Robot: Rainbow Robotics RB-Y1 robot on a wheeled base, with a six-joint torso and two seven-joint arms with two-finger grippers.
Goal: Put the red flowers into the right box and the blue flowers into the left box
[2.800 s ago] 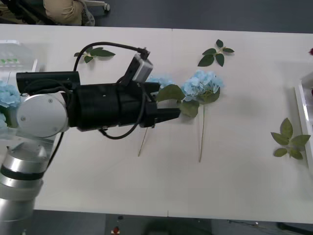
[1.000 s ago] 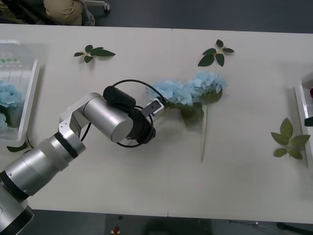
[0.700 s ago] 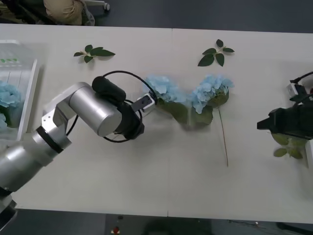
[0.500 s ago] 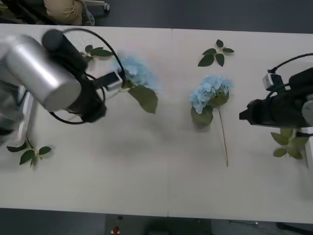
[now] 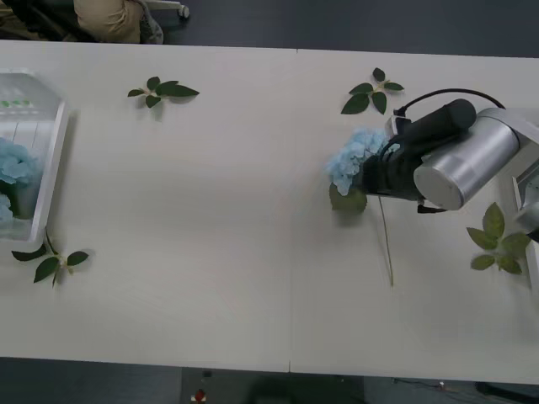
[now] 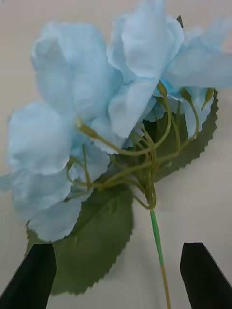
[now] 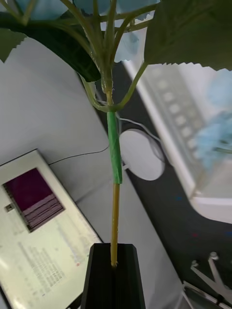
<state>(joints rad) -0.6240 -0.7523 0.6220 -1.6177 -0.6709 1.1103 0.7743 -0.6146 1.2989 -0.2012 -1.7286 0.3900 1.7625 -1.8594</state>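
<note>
Between black claw [image 6: 116,275] fingers: thin green stem, fluffy blue flowers [image 6: 101,116].

One pale blue flower [image 5: 349,160] lies on the table with its thin stem trailing toward the near edge, while others [image 5: 13,164] rest inside the left box [image 5: 52,160].

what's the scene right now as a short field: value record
left end effector: shut on a blue flower stem, raised
right end effector: open, straddling stem of blue flower on table
left box: holds blue flowers
loose leaf sprigs: scattered on the table
</note>
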